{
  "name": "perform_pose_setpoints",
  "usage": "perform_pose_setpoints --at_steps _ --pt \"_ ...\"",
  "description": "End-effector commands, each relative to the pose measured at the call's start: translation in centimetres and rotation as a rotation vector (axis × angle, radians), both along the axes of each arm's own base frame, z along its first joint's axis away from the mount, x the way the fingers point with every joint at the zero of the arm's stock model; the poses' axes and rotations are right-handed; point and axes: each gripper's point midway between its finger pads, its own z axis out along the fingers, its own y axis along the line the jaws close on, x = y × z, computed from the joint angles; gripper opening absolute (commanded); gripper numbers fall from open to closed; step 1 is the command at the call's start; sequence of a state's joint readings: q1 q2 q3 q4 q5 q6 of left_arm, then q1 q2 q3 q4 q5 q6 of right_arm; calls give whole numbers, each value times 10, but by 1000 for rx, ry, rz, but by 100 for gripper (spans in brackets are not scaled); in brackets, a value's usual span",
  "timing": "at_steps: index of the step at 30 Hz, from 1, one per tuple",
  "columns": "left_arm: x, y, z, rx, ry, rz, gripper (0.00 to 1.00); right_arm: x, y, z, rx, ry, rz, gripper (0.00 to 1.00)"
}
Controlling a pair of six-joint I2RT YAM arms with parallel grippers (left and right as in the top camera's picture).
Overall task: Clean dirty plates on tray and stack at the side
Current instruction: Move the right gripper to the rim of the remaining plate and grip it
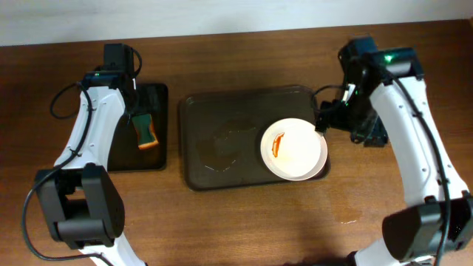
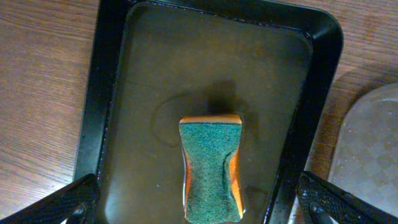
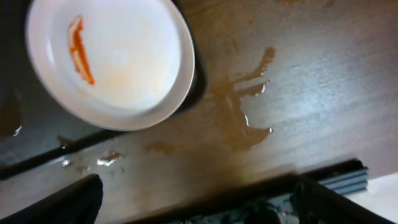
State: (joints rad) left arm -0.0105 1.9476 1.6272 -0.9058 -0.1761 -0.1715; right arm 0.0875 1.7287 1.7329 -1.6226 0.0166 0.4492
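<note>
The overhead camera looks down at a slant on the work area (image 1: 244,222). The left wrist camera faces down at close range, with the sponge (image 2: 211,168) between and just ahead of the left fingertips (image 2: 59,204). The right wrist camera, equally close, has the plate (image 3: 112,59) ahead-left of the right fingertips (image 3: 62,202). Overhead shares the sponge with the left wrist view and the plate with the right.

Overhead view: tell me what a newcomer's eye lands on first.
The white plate with a red smear stands out most, lying at the right end of the big dark tray. Next comes the green and orange sponge on the small black tray at the left.
</note>
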Motion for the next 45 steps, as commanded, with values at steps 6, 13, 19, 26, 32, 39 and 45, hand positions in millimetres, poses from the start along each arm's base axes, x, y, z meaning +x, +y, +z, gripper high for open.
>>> perform_pose_setpoints --at_steps 6,13,19,26,32,39,45 --pt "1 4 2 14 -2 0 100 2 24 -90 137 40 -31 61" --pt "1 4 2 14 -2 0 100 0 6 -124 32 44 -89 48" --pt "1 4 2 14 -2 0 100 9 7 -148 39 -13 -18 49" --pt "1 4 2 14 -2 0 100 6 6 -160 37 7 0 49" --pt "1 4 2 14 -2 0 100 5 12 -173 70 33 -3 48" --pt "1 4 2 14 -2 0 100 4 20 -175 110 34 -4 48" --pt "1 4 2 14 -2 0 100 0 29 -190 164 16 6 48"
